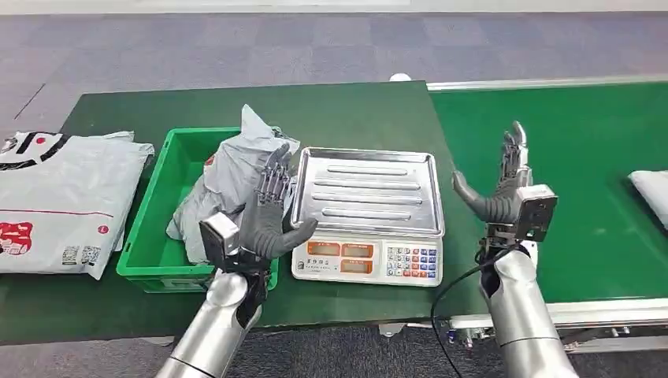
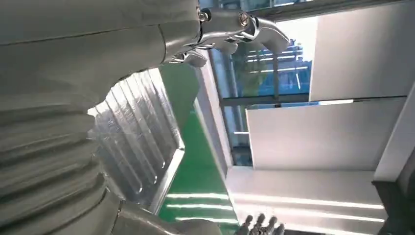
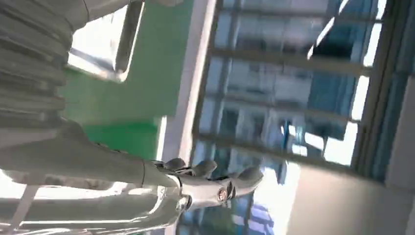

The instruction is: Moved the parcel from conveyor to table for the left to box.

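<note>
A crumpled grey parcel (image 1: 224, 185) lies in the green box (image 1: 157, 228) on the dark green table, sticking up above the rim. My left hand (image 1: 268, 213) is raised in front of the box's right side, fingers spread and holding nothing. My right hand (image 1: 504, 185) is raised over the near left part of the green conveyor (image 1: 583, 157), fingers up and apart, empty. Another pale parcel (image 1: 652, 193) lies on the conveyor at the right edge. In the left wrist view the hand (image 2: 73, 63) is seen close against the scale's metal tray (image 2: 142, 142). The right wrist view shows my right hand (image 3: 98, 161) empty.
A weighing scale (image 1: 366, 260) with a steel tray (image 1: 366, 189) stands between my hands. Several white and red printed bags (image 1: 55, 201) lie on the table left of the box. Grey carpet floor lies beyond the table.
</note>
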`<control>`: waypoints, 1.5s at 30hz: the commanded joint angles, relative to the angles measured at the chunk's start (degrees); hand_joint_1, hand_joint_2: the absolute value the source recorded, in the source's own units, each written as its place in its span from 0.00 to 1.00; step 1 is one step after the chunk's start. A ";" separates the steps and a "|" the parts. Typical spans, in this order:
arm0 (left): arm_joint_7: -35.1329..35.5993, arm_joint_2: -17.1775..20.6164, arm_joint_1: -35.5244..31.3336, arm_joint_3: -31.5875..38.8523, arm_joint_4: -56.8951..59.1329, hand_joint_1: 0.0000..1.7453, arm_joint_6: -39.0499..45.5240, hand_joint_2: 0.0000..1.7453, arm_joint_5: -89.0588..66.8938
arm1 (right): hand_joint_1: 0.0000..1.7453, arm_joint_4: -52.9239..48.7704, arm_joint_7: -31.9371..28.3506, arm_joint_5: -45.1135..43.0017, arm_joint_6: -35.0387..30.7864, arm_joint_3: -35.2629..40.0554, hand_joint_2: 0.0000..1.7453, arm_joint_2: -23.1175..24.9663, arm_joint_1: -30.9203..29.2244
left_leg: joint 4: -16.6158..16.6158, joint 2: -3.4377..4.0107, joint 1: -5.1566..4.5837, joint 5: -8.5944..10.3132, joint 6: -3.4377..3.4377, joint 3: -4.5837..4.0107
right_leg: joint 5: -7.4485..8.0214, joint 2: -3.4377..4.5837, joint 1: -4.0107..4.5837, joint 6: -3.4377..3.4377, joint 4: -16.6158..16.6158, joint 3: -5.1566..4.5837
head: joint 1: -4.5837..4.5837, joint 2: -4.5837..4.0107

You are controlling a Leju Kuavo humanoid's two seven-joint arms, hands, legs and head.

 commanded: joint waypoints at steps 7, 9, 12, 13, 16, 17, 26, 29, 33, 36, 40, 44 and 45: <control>-0.22 2.42 -3.55 -0.85 7.30 0.00 -2.31 1.00 -1.04 | 0.00 17.62 -7.43 4.97 -9.99 -4.49 1.00 0.81 -6.44 | -0.26 0.16 0.10 0.03 -0.07 0.37 | 0.09 0.06 0.14 -0.15 -0.33 0.37 | 0.00 0.00; -0.22 2.42 -3.55 -0.85 7.30 0.00 -2.31 1.00 -1.04 | 0.00 17.62 -7.43 4.97 -9.99 -4.49 1.00 0.81 -6.44 | -0.19 0.19 0.08 0.00 -0.05 0.30 | 0.07 0.11 0.10 -0.12 -0.23 0.27 | 0.00 0.00; -0.22 2.42 -3.55 -0.85 7.30 0.00 -2.31 1.00 -1.04 | 0.00 17.62 -7.43 4.97 -9.99 -4.49 1.00 0.81 -6.44 | -0.13 0.17 0.05 -0.02 -0.04 0.22 | 0.04 0.10 0.07 -0.10 -0.15 0.20 | 0.00 0.00; -0.22 2.42 -3.55 -0.85 7.30 0.00 -2.31 1.00 -1.04 | 0.00 17.62 -7.43 4.97 -9.99 -4.49 1.00 0.81 -6.44 | -0.15 0.17 0.06 -0.01 -0.05 0.26 | 0.05 0.10 0.09 -0.12 -0.19 0.24 | 0.00 0.00; -0.22 2.42 -3.55 -0.85 7.30 0.00 -2.31 1.00 -1.04 | 0.00 17.62 -7.43 4.97 -9.99 -4.49 1.00 0.81 -6.44 | -0.05 0.08 0.03 -0.01 -0.03 0.08 | 0.01 0.04 0.04 -0.06 -0.05 0.07 | 0.00 0.00; -0.22 2.42 -3.55 -0.85 7.30 0.00 -2.31 1.00 -1.04 | 0.00 17.62 -7.43 4.97 -9.99 -4.49 1.00 0.81 -6.44 | -0.09 0.11 0.03 -0.02 -0.05 0.17 | 0.01 0.06 0.05 -0.09 -0.09 0.15 | 0.00 0.00; -0.22 2.35 -4.26 -0.97 9.49 0.00 -1.37 1.00 -2.47 | 0.00 18.59 -7.43 5.15 -9.82 -4.31 1.00 0.77 -7.16 | -0.06 0.13 0.04 -0.02 -0.05 0.14 | 0.02 0.07 0.06 -0.09 -0.07 0.11 | 0.00 0.00; -0.22 2.13 -4.52 -0.86 10.35 0.00 -0.98 1.00 -2.80 | 0.00 19.94 -7.43 5.68 -10.23 -3.99 1.00 0.62 -7.96 | -0.07 0.11 0.05 -0.01 -0.04 0.14 | 0.03 0.05 0.06 -0.09 -0.09 0.13 | 0.00 0.00; -0.22 1.95 -5.18 -1.10 11.94 0.00 0.21 1.00 -3.92 | 0.00 20.39 -7.43 4.43 -8.16 -4.35 1.00 0.45 -7.90 | -0.05 0.10 0.03 -0.02 -0.03 0.13 | 0.01 0.06 0.04 -0.07 -0.06 0.11 | 0.00 0.00; -0.22 1.95 -5.48 -1.79 12.39 0.00 0.89 1.00 -5.36 | 0.00 20.32 -7.43 4.74 -8.21 -4.38 1.00 0.24 -7.81 | -0.09 0.06 0.05 -0.01 -0.04 0.16 | 0.01 0.00 0.06 -0.09 -0.11 0.18 | 0.00 0.00; -0.15 1.53 -6.12 -1.86 14.69 0.00 0.94 1.00 -5.82 | 0.00 20.92 -7.43 4.21 -7.20 -4.83 1.00 0.12 -7.80 | -0.07 0.04 0.03 -0.01 -0.04 0.14 | -0.01 -0.01 0.05 -0.08 -0.07 0.14 | 0.00 0.00; -0.08 1.14 -6.34 -1.89 15.52 0.00 1.59 1.00 -6.30 | 0.00 21.12 -7.43 4.15 -7.13 -5.12 1.00 0.04 -7.58 | -0.04 0.02 0.03 0.00 -0.03 0.10 | 0.00 -0.03 0.05 -0.06 -0.06 0.11 | 0.00 0.00; -0.08 1.05 -6.36 -1.57 15.61 0.00 1.82 1.00 -6.13 | 0.00 21.20 -7.43 4.20 -7.21 -5.18 1.00 0.03 -7.55 | -0.07 0.02 0.02 0.00 -0.03 0.15 | 0.00 -0.03 0.04 -0.07 -0.09 0.16 | 0.00 0.00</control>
